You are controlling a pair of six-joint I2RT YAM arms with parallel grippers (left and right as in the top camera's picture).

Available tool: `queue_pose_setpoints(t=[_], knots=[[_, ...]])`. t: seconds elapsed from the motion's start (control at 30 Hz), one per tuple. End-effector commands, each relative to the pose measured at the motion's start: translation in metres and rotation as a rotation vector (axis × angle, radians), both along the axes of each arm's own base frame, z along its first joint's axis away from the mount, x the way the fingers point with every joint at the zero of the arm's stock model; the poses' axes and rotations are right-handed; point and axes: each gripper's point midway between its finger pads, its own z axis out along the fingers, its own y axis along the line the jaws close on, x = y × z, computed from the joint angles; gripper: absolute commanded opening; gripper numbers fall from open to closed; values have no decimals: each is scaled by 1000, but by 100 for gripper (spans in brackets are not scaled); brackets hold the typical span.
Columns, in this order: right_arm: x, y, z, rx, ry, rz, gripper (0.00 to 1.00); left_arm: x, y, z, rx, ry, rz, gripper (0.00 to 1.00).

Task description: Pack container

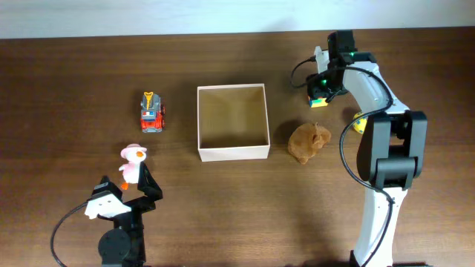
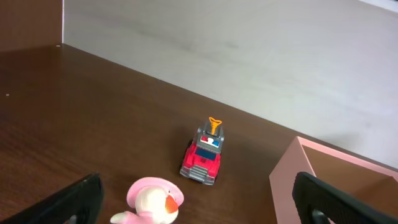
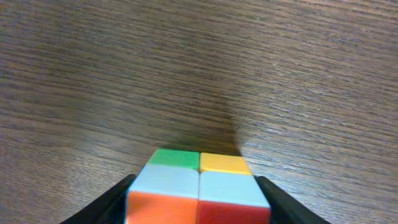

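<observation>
The container (image 1: 232, 152) is a square white-walled box with a tan inside, at the table's middle; its corner shows in the left wrist view (image 2: 292, 177). My right gripper (image 1: 320, 90) is to its upper right, part open around a multicoloured puzzle cube (image 3: 198, 191), with both fingers at the cube's sides. My left gripper (image 1: 132, 178) is open at the front left, with a pink flamingo toy (image 1: 132, 163) (image 2: 152, 202) on the table below its fingers. A red toy fire truck (image 1: 152, 113) (image 2: 203, 157) stands left of the container.
A brown plush animal (image 1: 308, 142) lies just right of the container. A small yellow object (image 1: 358, 122) shows partly behind the right arm. A pale wall runs along the table's far edge.
</observation>
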Motion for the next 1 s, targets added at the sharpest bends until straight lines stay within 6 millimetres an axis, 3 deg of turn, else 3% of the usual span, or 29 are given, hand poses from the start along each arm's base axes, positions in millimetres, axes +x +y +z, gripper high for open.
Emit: queue_pose_setpoints(t=[0.0,0.47,0.97], knots=[[0,5,-3,19,11,-29,59,0,-1,-2,15,3,-10,99],[-7,4,-20,22,59,-45,61,0,-1,-2,15,3,-10,99],[-8,4,-22,21,64,-46,64,0,-1,-2,15,3,-10,99]])
